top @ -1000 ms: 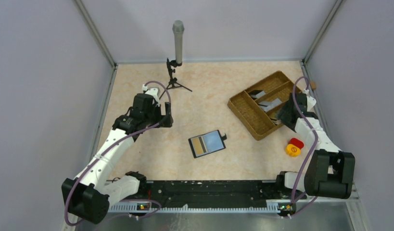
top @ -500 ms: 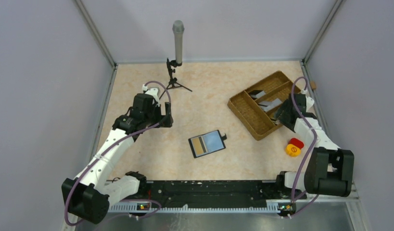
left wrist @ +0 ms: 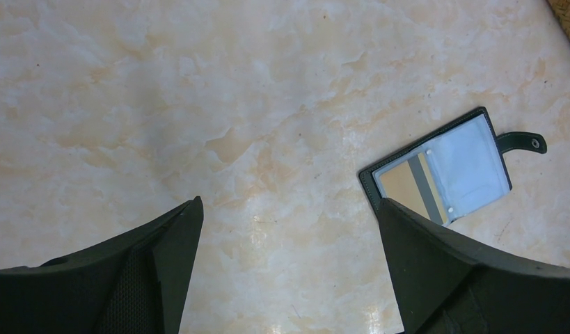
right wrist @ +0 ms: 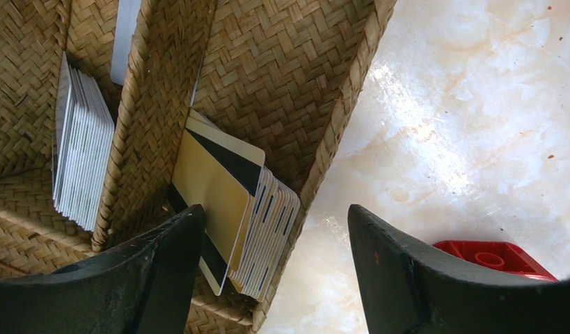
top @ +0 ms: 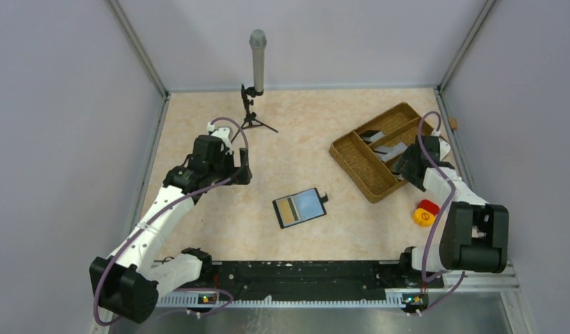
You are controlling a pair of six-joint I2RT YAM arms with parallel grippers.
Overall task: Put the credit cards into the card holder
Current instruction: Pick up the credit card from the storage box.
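The card holder [top: 300,207] lies open on the table's middle, tan and pale blue lining up, clasp tab to the right; the left wrist view shows the card holder [left wrist: 442,174] ahead and to the right. My left gripper [top: 243,170] [left wrist: 289,202] hangs open over bare table, left of it. The credit cards [right wrist: 268,216] stand in stacks inside the brown woven tray [top: 358,163], a pale yellow card with a black stripe [right wrist: 212,188] in front. My right gripper [top: 407,163] [right wrist: 275,212] is open over the tray's near corner, its fingers either side of that stack and the tray wall.
A microphone on a small tripod [top: 257,62] stands at the back. A red and yellow toy piece [top: 426,212] [right wrist: 491,254] lies just right of the tray. A second card stack [right wrist: 80,167] fills the neighbouring compartment. Walls enclose the table on three sides.
My right gripper has shifted a little left and farther over the tray, its jaws spreading slightly wider. The left arm and the card holder have not moved.
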